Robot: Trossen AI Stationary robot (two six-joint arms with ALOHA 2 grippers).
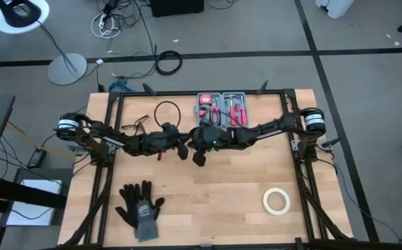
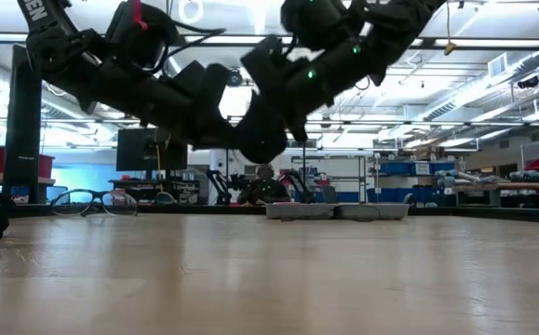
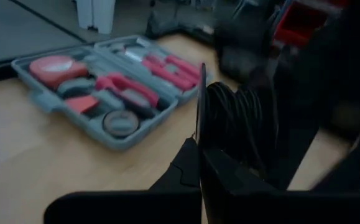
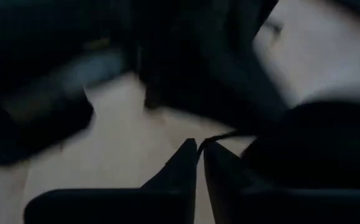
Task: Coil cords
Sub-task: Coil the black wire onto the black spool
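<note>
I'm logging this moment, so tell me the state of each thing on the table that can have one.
Left gripper: shut on the cord, raised mid-table.
Cord: bundled in loops, held off the table.
Right gripper: fingers close together, beside the left.
Tool case: open, tools inside.
Gloves: lying flat.
Tape roll: lying flat.

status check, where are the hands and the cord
Left hand shut on coiled cord, mid-table, raised. Right hand meets it, thin wire at its tips. Tool case just behind.

Bright overhead room lighting; wrist views dim and blurred (right especially).
</note>
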